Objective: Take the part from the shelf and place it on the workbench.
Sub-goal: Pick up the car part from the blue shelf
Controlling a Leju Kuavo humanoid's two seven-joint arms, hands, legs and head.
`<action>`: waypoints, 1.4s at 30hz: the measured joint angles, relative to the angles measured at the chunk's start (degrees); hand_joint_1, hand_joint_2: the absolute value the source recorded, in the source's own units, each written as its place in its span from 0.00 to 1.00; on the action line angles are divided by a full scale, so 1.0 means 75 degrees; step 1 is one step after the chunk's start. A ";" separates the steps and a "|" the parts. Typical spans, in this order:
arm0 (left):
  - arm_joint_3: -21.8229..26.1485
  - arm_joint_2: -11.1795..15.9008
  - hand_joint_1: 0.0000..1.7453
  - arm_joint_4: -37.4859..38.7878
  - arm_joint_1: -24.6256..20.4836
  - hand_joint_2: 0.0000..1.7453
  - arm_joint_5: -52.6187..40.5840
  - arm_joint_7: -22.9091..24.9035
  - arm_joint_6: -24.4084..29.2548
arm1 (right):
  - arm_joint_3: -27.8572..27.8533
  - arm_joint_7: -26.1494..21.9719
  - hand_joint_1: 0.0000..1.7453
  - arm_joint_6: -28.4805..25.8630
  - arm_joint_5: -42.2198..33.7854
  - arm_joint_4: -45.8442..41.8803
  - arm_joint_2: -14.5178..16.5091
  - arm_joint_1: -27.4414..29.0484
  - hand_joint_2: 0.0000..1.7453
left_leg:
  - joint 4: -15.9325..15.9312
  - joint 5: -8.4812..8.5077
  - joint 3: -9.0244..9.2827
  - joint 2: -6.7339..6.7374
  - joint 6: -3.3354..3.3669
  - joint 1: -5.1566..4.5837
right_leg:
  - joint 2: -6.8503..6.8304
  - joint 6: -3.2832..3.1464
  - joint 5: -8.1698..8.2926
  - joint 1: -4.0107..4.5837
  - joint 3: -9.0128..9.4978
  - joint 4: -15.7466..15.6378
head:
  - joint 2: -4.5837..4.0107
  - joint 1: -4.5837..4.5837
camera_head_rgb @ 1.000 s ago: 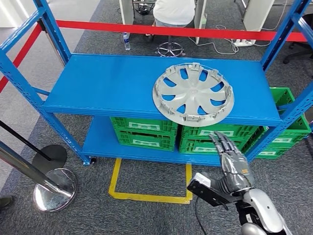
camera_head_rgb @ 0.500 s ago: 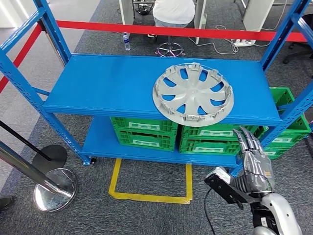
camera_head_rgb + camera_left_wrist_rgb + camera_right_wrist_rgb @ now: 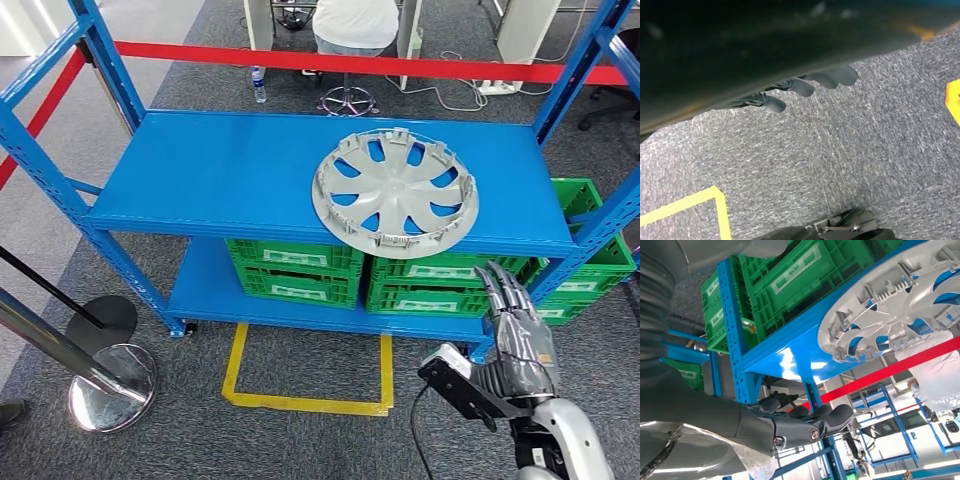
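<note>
A blue metal shelf (image 3: 226, 175) spans the middle of the head view, its top board bare except for a grey wheel cover (image 3: 395, 191) lying flat right of centre, with its near edge just overhanging the front lip. On the lower board sit green crates (image 3: 296, 269) side by side, and another green crate (image 3: 596, 250) stands at the right edge of the frame beyond the shelf post. A red bar (image 3: 362, 63) runs across the upper part of the frame behind the shelf. Past it, at the top centre, a person (image 3: 355, 22) in a white top sits on a chair, with a water bottle (image 3: 259, 85) on the floor to the left and white cables (image 3: 453, 95) trailing to the right.

The floor is grey carpet (image 3: 302, 440), marked with a yellow tape outline (image 3: 309, 402) at the bottom centre. One chrome and one black barrier post (image 3: 113, 385) stand on round bases in the lower left.

The right hand (image 3: 517, 335) is in the lower right of the frame, in front of the shelf and below the wheel cover, apart from it; its fingers are straight, slightly spread, and hold nothing. In the left wrist view the left hand (image 3: 806, 85) hangs over the carpet, dark fingertips loosely extended and empty.
</note>
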 joint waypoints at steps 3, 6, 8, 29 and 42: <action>0.0002 -0.0001 0.00 -0.0009 0.0000 0.00 -0.0006 0.0000 -0.0001 | 0.0013 0.0000 0.00 0.0001 -0.0012 0.0000 0.0007 0.0004 1.00 | 0.0000 0.0000 0.0000 0.0000 0.0000 0.0000 | 0.0000 0.0000 0.0000 0.0000 0.0000 0.0000 | 0.0000 0.0000; 0.0004 -0.0002 0.00 -0.0020 0.0000 0.00 -0.0007 0.0000 0.0000 | 0.0019 0.0000 0.00 0.0001 -0.0023 0.0000 0.0015 0.0006 1.00 | 0.0011 -0.0003 -0.0001 0.0000 0.0006 -0.0006 | -0.0001 0.0006 0.0004 -0.0006 0.0000 -0.0004 | 0.0000 0.0000; 0.0004 -0.0001 0.00 -0.0030 0.0001 0.00 -0.0009 0.0000 -0.0001 | 0.0023 0.0000 0.00 0.0002 -0.0028 0.0000 0.0028 0.0009 1.00 | 0.0033 -0.0014 -0.0004 0.0000 0.0024 -0.0016 | -0.0002 0.0019 0.0012 -0.0017 0.0000 -0.0011 | 0.0000 -0.0002; 0.0016 -0.0002 0.00 -0.0067 -0.0001 0.00 -0.0087 -0.0015 0.0004 | 0.0069 0.0001 0.00 -0.0001 -0.0050 -0.0024 0.0101 0.0060 1.00 | -0.0042 -0.0122 0.0176 -0.0048 0.0021 0.0027 | 0.0035 0.0197 0.0215 -0.0092 -0.0297 0.0121 | -0.0001 0.0065; 0.0022 0.0007 0.00 -0.0067 0.0008 0.00 -0.0093 -0.0015 0.0006 | 0.0088 0.0000 0.00 -0.0007 -0.0051 -0.0034 0.0103 0.0071 1.00 | 0.0663 0.0169 -0.0559 -0.0014 0.0051 0.0023 | -0.0042 -0.0030 0.0018 -0.0027 -0.0116 0.0124 | 0.0000 -0.0025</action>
